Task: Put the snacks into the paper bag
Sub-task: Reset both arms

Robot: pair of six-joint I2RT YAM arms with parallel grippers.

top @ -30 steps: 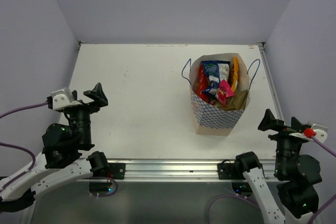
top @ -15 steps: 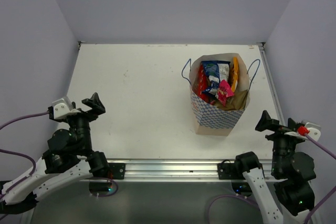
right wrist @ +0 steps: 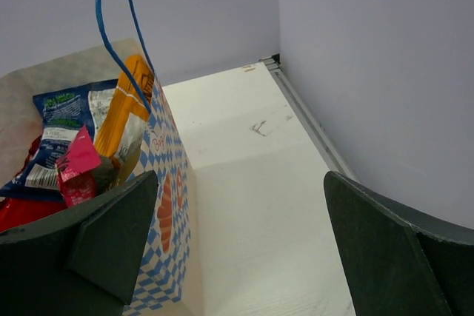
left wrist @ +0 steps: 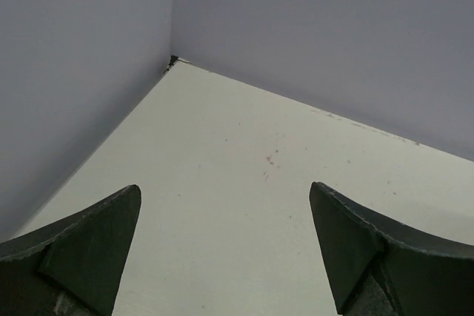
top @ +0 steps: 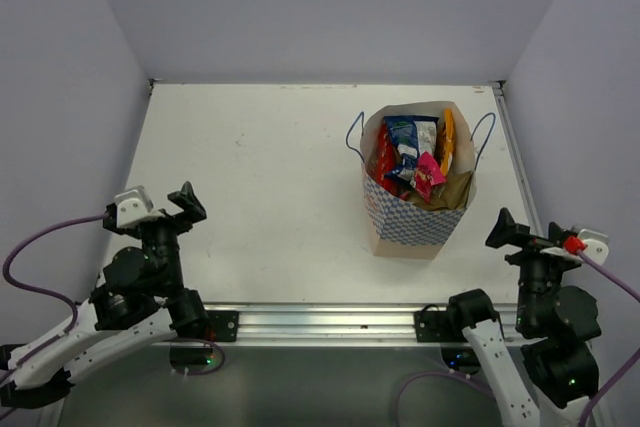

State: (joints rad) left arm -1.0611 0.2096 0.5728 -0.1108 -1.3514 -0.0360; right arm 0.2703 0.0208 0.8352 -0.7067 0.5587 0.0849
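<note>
Looks done: snacks (top: 408, 152) sit in the bag (top: 405, 225), upright on the table's (top: 260, 167) right side, none seen loose. Left gripper (left wrist: 226, 205) and right gripper (right wrist: 241, 183) both wide open, empty, near the front edge

one paper bag (top: 405, 228), at least five snacks (top: 402, 134)

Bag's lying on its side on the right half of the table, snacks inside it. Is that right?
Not quite: the bag is standing upright, mouth up, not lying on its side. The rest holds: it is on the right half of the table with the snacks inside it. The top external view shows this, and the right wrist view shows its wall rising straight up.
</note>
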